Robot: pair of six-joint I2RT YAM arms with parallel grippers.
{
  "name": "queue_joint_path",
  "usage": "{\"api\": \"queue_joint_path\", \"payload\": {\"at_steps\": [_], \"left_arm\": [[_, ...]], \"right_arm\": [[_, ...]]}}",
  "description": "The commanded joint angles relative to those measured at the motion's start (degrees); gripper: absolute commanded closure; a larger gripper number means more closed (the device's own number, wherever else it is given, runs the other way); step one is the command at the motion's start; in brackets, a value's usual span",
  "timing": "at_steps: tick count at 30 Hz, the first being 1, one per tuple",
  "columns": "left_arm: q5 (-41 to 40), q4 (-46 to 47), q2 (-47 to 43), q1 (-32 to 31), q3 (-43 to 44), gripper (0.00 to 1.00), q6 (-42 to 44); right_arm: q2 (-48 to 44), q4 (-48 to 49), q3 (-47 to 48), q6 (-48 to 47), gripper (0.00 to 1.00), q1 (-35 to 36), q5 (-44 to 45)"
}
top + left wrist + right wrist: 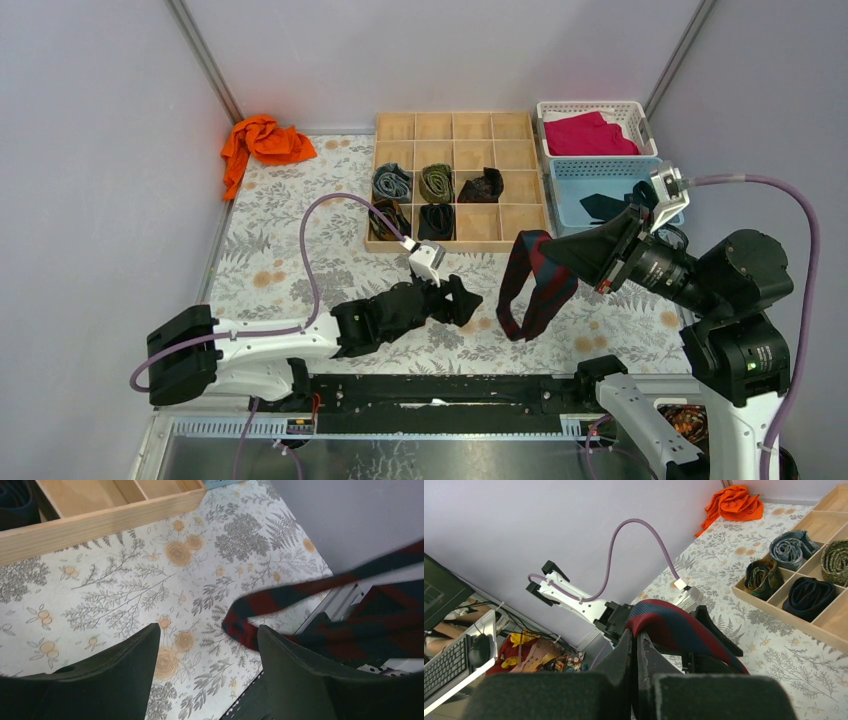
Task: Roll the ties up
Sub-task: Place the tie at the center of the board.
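My right gripper (548,252) is shut on a navy tie with red stripes (530,285) and holds it up over the mat; the tie hangs down in a loop. In the right wrist view the fingers (636,637) pinch its folded edge (674,625). My left gripper (462,300) is open and empty, well above the mat just left of the hanging tie. In the left wrist view the tie's lower end (245,625) lies beside the right finger (300,670). Rolled ties sit in the wooden organiser (520,235): grey-blue (392,182), olive (436,182), brown (386,218), black (436,221).
A dark coil (482,186) fills another compartment. A blue basket (570,185) at the right holds a dark tie (605,206). A white basket (640,125) behind it holds a magenta cloth (590,135). An orange cloth (262,142) lies at the back left.
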Motion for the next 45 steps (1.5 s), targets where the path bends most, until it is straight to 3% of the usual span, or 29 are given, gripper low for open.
{"api": "queue_joint_path", "payload": {"at_steps": [1,10,15,21,33,40,43,45], "left_arm": [[-2.99,11.61,1.22,-0.36,1.91,0.20,5.34],[2.78,22.43,2.98,-0.78,-0.73,0.20,10.20],[-0.40,26.02,-0.81,-4.13,-3.90,0.22,13.49],[1.88,27.41,-2.56,-5.50,-5.10,0.24,19.58],[-0.43,26.27,8.48,-5.70,4.67,0.24,28.54],[0.86,27.81,17.26,-5.70,8.24,0.25,27.34],[1.30,29.42,20.99,-5.70,8.23,0.29,25.47],[2.27,29.29,22.80,-5.89,8.06,0.37,23.78]], "right_arm": [[0.79,1.49,1.93,1.57,1.00,0.20,-3.60],[1.93,5.84,1.19,4.94,1.00,0.27,-5.88],[2.68,6.43,0.68,5.24,1.00,0.25,-5.89],[3.26,7.78,0.08,5.70,1.00,0.28,-6.33],[4.00,9.22,1.50,7.58,1.00,0.25,-8.18],[5.33,9.46,6.30,8.76,1.00,0.26,-8.57],[5.88,9.21,8.94,8.90,1.00,0.24,-8.31],[6.18,9.54,10.09,9.17,1.00,0.23,-7.89]]}}
